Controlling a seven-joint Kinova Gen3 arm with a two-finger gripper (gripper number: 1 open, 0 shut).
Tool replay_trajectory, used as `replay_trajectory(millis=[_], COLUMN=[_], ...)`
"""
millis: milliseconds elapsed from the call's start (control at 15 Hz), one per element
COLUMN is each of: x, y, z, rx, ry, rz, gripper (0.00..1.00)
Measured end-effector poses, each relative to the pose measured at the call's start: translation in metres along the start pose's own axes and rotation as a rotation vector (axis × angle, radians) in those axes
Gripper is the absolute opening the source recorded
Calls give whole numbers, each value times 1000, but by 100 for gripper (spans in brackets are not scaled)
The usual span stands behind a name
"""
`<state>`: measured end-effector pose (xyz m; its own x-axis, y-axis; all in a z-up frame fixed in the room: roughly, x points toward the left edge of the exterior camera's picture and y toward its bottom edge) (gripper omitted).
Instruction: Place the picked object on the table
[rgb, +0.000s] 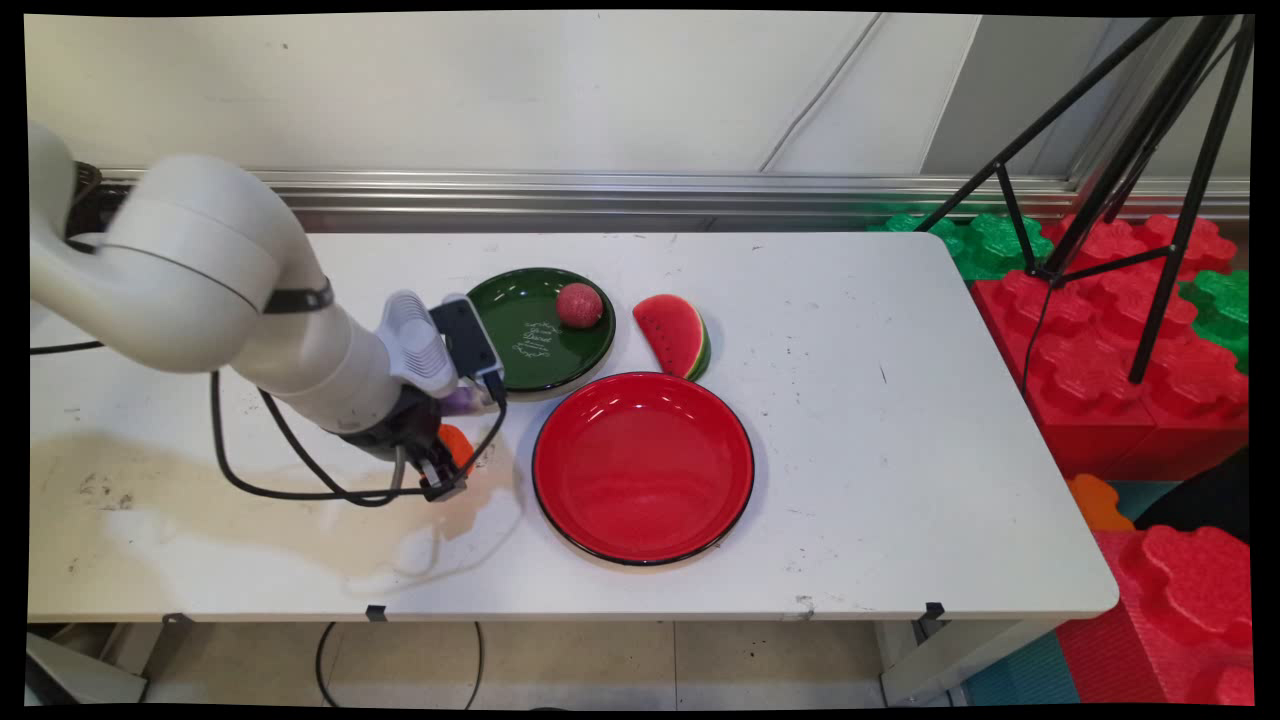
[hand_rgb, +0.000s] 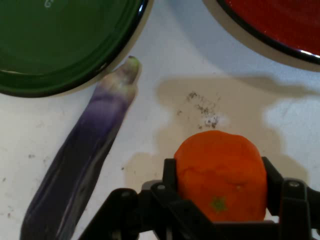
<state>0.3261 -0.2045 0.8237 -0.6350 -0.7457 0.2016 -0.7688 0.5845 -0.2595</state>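
Note:
My gripper (rgb: 447, 470) (hand_rgb: 220, 187) is low over the table, left of the red plate, with its fingers closed on an orange toy fruit (hand_rgb: 221, 172) (rgb: 455, 442). A purple eggplant (hand_rgb: 82, 160) (rgb: 462, 401) lies on the table just beside the orange, its tip near the green plate's rim. The green plate (rgb: 530, 330) (hand_rgb: 55, 45) holds a small red ball-shaped fruit (rgb: 579, 305). The red plate (rgb: 643, 466) (hand_rgb: 280, 25) has nothing on it.
A watermelon slice (rgb: 677, 335) lies behind the red plate, right of the green one. A brownish shadow (rgb: 200, 500) covers the table's near left. Red and green foam blocks (rgb: 1100, 330) and a black tripod (rgb: 1130, 150) stand off the table's right end.

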Motion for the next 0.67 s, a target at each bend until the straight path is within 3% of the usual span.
replay_trajectory(millis=[400, 467, 667], x=[3, 3, 4], y=[4, 4, 4], z=[20, 22, 26], rx=[-10, -9, -10], ry=[-8, -8, -6], rz=[7, 8, 12], gripper=[0, 100, 100])
